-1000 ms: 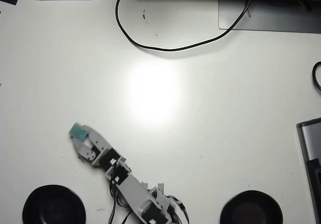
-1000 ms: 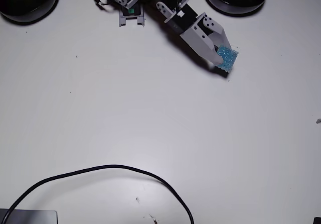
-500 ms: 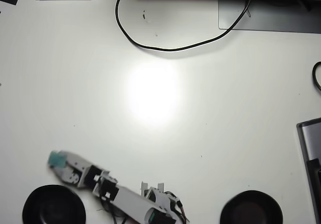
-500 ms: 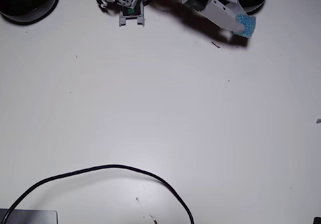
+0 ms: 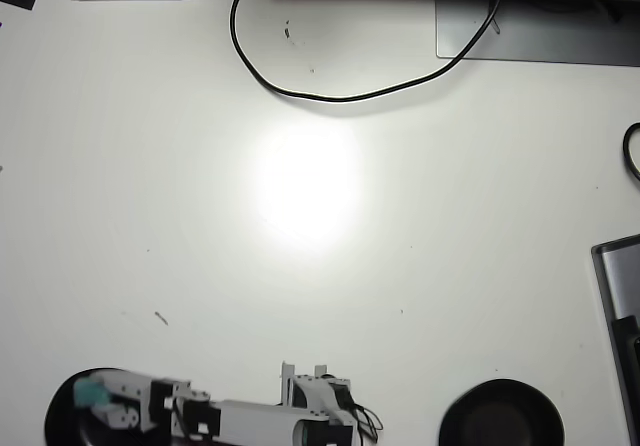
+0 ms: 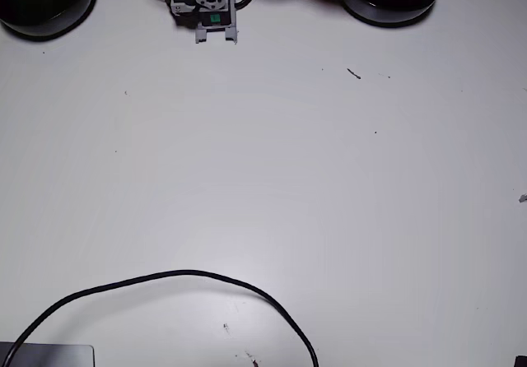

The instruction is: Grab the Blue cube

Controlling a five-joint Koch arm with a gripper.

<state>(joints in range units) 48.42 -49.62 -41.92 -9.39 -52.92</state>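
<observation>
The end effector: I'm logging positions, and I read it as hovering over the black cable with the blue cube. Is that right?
Not the cable. In the overhead view the end effector hovers with the blue cube over the black bowl at bottom left; the black cable lies far off near the top.

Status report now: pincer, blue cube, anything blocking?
Pincer over left black bowl in overhead view, state unclear. Blue-green piece at its tip; whether cube, cannot tell. Black cable far off, not in the way.

Overhead view looks straight down; fixed view faces opposite; both share arm base (image 5: pixel 315 406) (image 6: pixel 210 9).
</observation>
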